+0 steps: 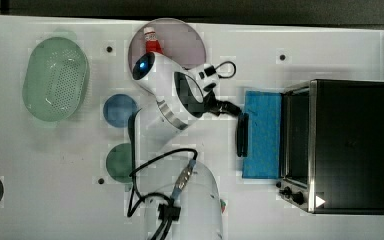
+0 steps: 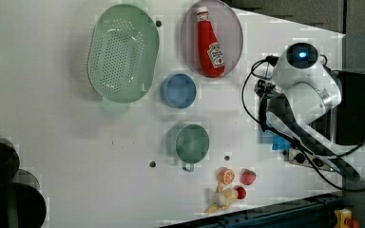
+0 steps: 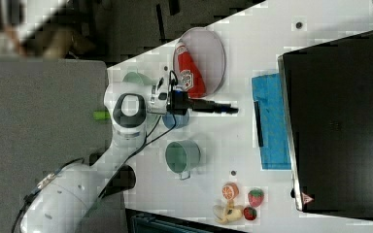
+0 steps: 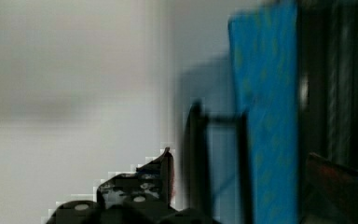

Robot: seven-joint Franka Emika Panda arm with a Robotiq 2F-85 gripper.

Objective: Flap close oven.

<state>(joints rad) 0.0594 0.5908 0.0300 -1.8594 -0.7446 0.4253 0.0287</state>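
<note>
Counter: White counter (image 1: pixel 300 45) carries everything we see; the oven (image 1: pixel 350 145) stands at the top view's right end, front facing the top view's left.
Door: We see the blue-tinted glass flap door (image 1: pixel 262 134) folded down flat on the counter, its black bar handle (image 1: pixel 242 135) along the free edge, farthest from the oven body.
Progress: We judge the task barely begun; the door lies fully open and nothing has lifted it. All of the closing is left: get under or behind the handle, swing the flap up, press it against the silver front frame.
Arm: We see the white arm (image 1: pixel 167 95) reaching across the counter toward the oven, wrist tipped so the tool points down at a slant at the door edge.
Jaws: The gripper (image 1: pixel 230 107) sits near the handle's upper end in the top view, apart from it; we read the jaws as spread wide and holding nothing.
Other things: 1 ketchup bottle (image 2: pixel 209 42) on a grey plate (image 2: pixel 233 28), 1 green colander (image 2: pixel 123 52), 1 blue bowl (image 2: pixel 178 90), 1 green cup (image 2: pixel 191 144), toy fruit (image 2: pixel 230 187).
</note>
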